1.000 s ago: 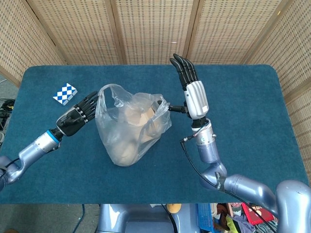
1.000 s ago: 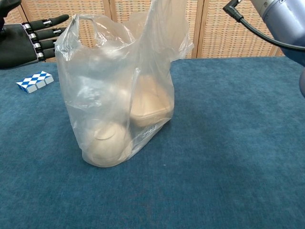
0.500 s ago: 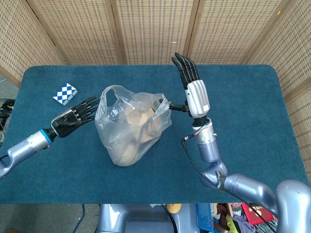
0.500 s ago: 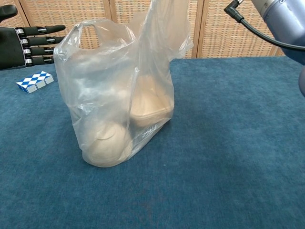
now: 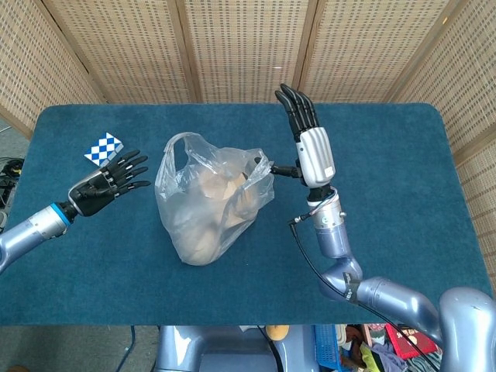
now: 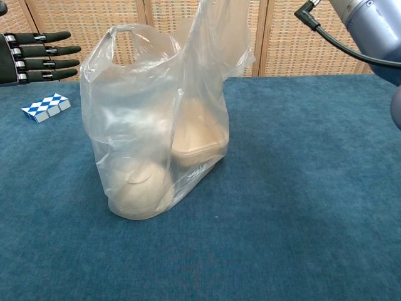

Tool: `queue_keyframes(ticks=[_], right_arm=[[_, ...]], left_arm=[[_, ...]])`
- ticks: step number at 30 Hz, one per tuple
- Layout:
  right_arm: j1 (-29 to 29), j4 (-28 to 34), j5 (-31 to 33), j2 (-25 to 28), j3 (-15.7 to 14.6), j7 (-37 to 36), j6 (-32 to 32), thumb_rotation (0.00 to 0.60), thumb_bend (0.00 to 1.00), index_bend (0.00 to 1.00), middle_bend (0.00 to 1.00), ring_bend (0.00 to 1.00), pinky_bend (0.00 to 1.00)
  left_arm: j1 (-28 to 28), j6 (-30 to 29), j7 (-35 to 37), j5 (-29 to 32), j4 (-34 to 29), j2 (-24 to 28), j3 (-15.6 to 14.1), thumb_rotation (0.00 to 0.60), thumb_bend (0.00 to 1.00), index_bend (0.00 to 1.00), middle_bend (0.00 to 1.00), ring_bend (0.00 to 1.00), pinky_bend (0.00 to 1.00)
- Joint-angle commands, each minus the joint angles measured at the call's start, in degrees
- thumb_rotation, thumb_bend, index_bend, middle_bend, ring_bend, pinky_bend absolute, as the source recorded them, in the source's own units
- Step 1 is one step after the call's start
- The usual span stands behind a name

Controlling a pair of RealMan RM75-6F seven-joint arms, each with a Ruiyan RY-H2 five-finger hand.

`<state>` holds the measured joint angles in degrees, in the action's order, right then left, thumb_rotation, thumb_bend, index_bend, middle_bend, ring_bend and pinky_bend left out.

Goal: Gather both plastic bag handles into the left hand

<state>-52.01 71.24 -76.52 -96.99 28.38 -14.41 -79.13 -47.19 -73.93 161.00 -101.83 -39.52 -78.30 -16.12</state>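
A clear plastic bag [image 5: 211,203] [image 6: 156,125] stands mid-table with beige rounded items inside. Its left handle [image 5: 172,149] [image 6: 125,34] stands up as a free loop, touched by nothing. Its right handle [image 5: 261,166] [image 6: 216,25] is pulled upward and hangs on the thumb of my right hand [image 5: 311,151], whose fingers point forward and slightly up. That hand itself is cut off above the chest view. My left hand [image 5: 104,184] [image 6: 34,49] is open with spread fingers, just left of the bag and apart from the left handle.
A blue-and-white checkered block [image 5: 103,147] [image 6: 45,106] lies on the blue table [image 5: 387,232] just behind my left hand. Wicker screens stand behind the table.
My left hand has drawn back to the left, away from the bag's left handle, and its fingers have spread. The right hand and the bag have stayed put.
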Motion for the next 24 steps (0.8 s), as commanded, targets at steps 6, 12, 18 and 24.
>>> queue_keyframes(ticks=[6,12,18,24], right_arm=[[0.1,0.3,-0.2,0.5,0.1,0.1,-0.2,0.600,0.09,0.04,0.07,0.00,0.04],[0.1,1.1,-0.2,1.0,0.3,0.6,-0.3,0.600,0.09,0.04,0.07,0.00,0.04],[0.2,1.8,-0.5,1.4,0.1,1.1,-0.4,0.600,0.09,0.04,0.07,0.00,0.04],[0.2,1.8,-0.3,1.5,0.1,1.2,-0.2,0.600,0.09,0.04,0.07,0.00,0.04]], left_arm=[[-1.7,2.9,6.7,1.2,1.6,-2.3,0.8,0.600,0.07,0.00,0.00,0.04,0.16],[-3.5,6.4,11.7,2.8,2.4,-4.0,2.3,0.600,0.07,0.00,0.00,0.04,0.17],[-5.6,5.9,13.6,1.3,4.0,-5.0,2.1,0.600,0.07,0.00,0.00,0.07,0.20],[-7.3,6.1,14.9,-0.2,3.8,-5.2,1.1,0.600,0.06,0.00,0.00,0.08,0.21]])
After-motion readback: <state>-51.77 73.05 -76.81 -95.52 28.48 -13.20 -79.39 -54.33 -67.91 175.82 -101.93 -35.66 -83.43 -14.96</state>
